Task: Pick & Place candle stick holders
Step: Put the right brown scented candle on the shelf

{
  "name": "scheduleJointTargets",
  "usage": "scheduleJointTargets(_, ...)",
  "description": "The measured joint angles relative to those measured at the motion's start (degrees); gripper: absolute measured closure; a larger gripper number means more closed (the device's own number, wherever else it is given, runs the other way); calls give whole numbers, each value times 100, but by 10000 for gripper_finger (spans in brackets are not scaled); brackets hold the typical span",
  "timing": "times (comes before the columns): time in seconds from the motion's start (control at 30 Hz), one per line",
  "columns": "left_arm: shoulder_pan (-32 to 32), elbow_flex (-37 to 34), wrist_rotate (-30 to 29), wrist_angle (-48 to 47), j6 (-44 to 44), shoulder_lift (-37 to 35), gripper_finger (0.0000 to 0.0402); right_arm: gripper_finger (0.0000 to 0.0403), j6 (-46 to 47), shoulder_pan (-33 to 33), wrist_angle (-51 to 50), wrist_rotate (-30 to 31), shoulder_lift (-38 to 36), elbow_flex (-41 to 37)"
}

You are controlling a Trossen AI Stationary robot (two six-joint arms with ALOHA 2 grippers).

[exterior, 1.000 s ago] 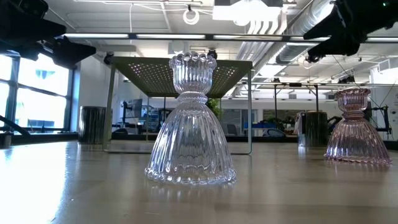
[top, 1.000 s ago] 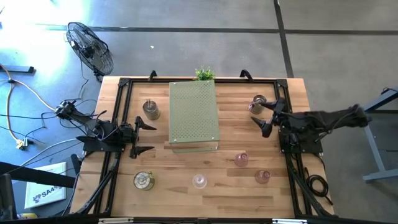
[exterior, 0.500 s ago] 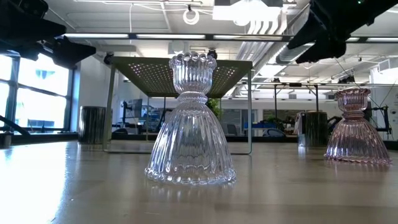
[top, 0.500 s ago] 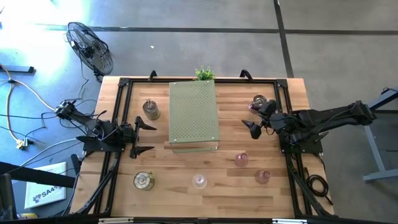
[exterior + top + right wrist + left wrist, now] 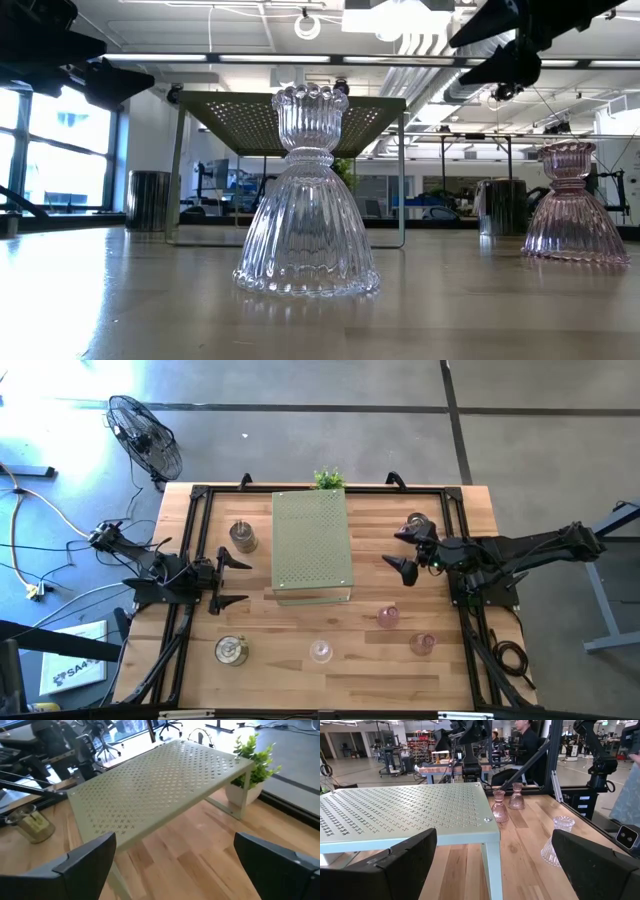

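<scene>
Several candle stick holders stand on their bases on the wooden table. Metal ones stand at the far left (image 5: 242, 537), near left (image 5: 231, 650) and far right (image 5: 416, 522). A clear glass one (image 5: 320, 651) stands at the near middle, and two pink ones (image 5: 388, 616) (image 5: 422, 644) at the near right. My right gripper (image 5: 399, 552) hangs open above the table between the green board (image 5: 312, 540) and the far-right metal holder, with nothing between its fingers. My left gripper (image 5: 238, 580) waits open at the left, pointing level toward the board.
The pale green perforated board (image 5: 155, 785) stands on thin legs in the table's middle, with a small potted plant (image 5: 328, 479) behind it. Black frame rails (image 5: 190, 550) run along the table's edges. People and other equipment show in the room beyond the table.
My right gripper has moved toward the table's left, away from the far-right metal holder and toward the board. It has kept its height and rolled, and has stayed open. No holder has moved.
</scene>
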Motion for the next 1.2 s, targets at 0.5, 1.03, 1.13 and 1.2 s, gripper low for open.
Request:
scheduleJointTargets(0.5,-2,0,0,-1,-1,0,14,3,-189,1,13,-937,-357,0)
scheduleJointTargets(1.03,-2,0,0,-2,-2,2,14,4,-124,1,459,-742,-690,0)
scheduleJointTargets(1.13,-1,0,0,-1,-1,1,14,6,391,-1,256,-460,-686,0)
scheduleJointTargets(1.2,-2,0,0,0,0,0,14,6,646,-1,114,-248,-691,0)
